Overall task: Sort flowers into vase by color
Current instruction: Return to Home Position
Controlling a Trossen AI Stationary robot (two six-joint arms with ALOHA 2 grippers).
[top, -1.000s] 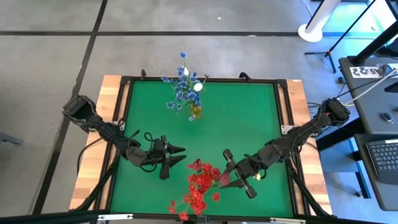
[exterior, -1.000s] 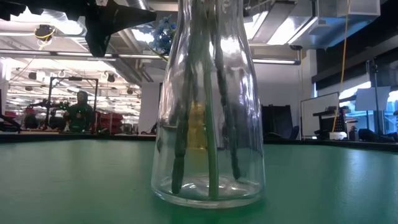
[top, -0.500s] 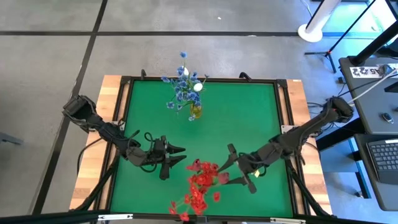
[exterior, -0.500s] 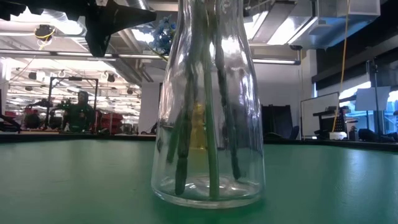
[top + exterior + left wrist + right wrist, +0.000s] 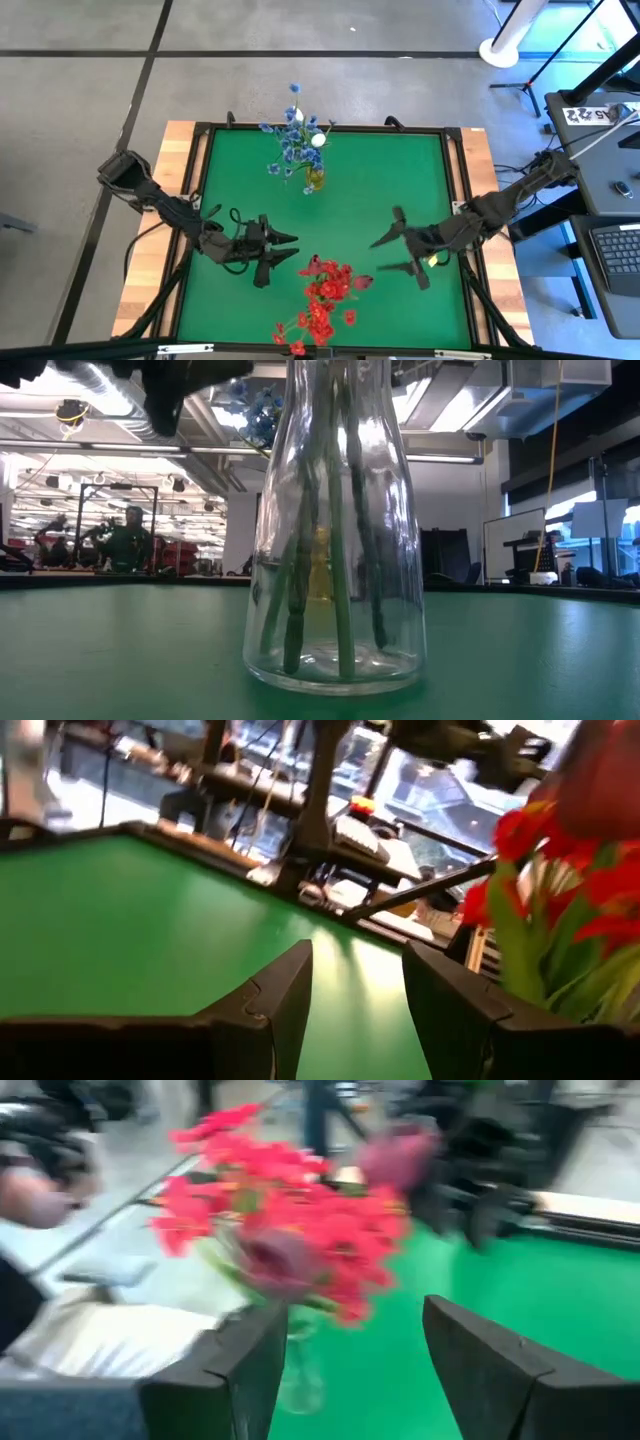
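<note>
red flowers (image 5: 322,295) stood in transparent vase (image 5: 335,560) | blue and white flowers (image 5: 295,140) kept well apart in yellow vase (image 5: 314,180) | right gripper (image 5: 378,256) spread, empty, set clear of blooms, likely for homing | left gripper (image 5: 292,248) parted, empty, parked beside

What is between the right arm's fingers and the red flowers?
Only bare green mat, in the high view; the right gripper stands clear of the red flowers.

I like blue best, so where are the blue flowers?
In the high view, the blue flowers stand in the yellow vase near the green table's far edge, around the middle.
</note>
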